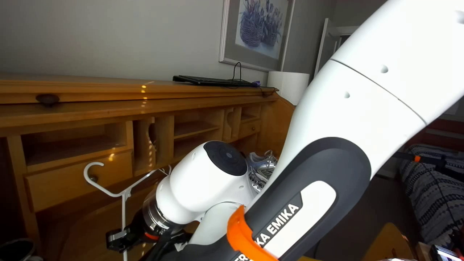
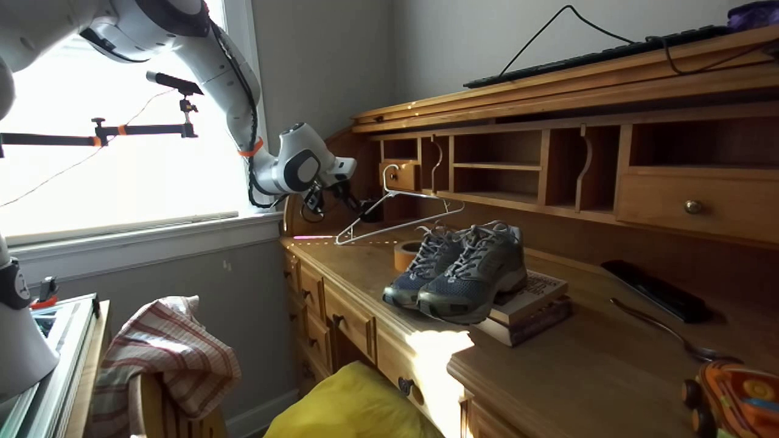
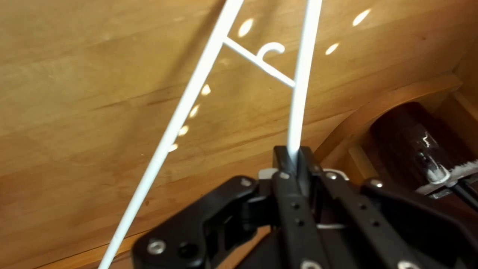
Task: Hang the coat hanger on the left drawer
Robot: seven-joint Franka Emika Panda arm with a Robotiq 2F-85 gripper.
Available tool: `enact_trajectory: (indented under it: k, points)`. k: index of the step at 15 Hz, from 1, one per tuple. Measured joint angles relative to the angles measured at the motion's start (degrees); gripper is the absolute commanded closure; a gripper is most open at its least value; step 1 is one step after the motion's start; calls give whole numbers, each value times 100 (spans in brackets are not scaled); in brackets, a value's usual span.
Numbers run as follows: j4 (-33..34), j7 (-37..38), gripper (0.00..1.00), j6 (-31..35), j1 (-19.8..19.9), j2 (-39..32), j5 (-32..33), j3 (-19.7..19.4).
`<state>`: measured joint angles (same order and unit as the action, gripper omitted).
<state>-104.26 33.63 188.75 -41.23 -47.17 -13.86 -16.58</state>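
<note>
Nearest in an exterior view, an orange toy car [image 2: 744, 394], partly out of view, stands on the surface [image 2: 584, 371]. Farther along sits a pair of grey-and-blue sneakers [image 2: 465, 277], with an orange-brown tape roll [image 2: 403, 260] just behind them. Beyond these, the tool [image 3: 294, 158] pinches one sloping arm of the white coat hanger [image 3: 300, 97], whose hook [image 1: 86, 174] is uppermost. In both exterior views the hook overlaps the left drawer [image 1: 61, 186] near its knob [image 1: 94, 178]; whether they touch I cannot tell.
</note>
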Motion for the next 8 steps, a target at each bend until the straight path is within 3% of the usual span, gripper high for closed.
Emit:
enact_trajectory:
  k: [4,8]
  points:
    - [281,-134,98,-14,197,-138,-230,273]
    - [542,-334,98,-76,749,-161,-268,936]
